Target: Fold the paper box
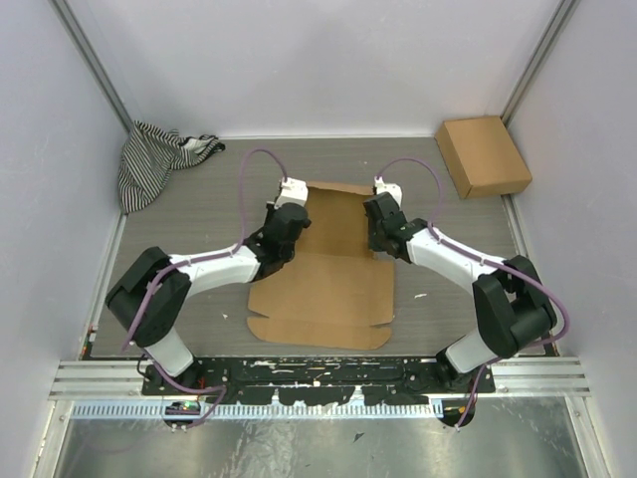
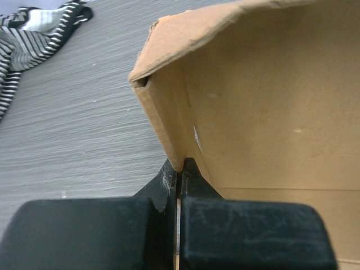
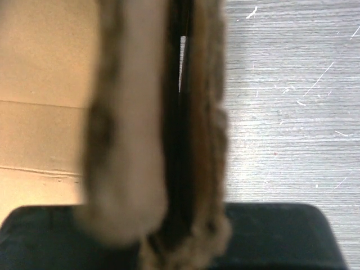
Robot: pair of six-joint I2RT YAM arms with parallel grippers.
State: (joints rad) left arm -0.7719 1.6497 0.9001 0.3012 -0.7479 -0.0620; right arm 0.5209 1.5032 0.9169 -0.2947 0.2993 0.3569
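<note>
The paper box lies in the middle of the tabletop, between the two arms. It is mostly a flat brown sheet: its near flaps lie toward the near edge and its far part is partly raised.

The left gripper is pinched tight on the left side wall, which stands upright and curls inward at its top. The right gripper is on the opposite edge of the sheet. Its camera shows only a blurred strip of cardboard running down between the fingers, so it looks clamped on the right side flap.

A striped cloth lies in the far left corner of the tabletop. A small cardboard box sits in the far right corner. Both are well apart from the work.

The step in hand appears to be raising the two side walls together, early in the fold, since the near panel and its flaps lie flat. The next move probably calls for both arms to bring the walls fully upright along their creases and hold them steady. Uneven pulling could skew the sheet or buckle the curled left wall. The near flaps then need tucking.
</note>
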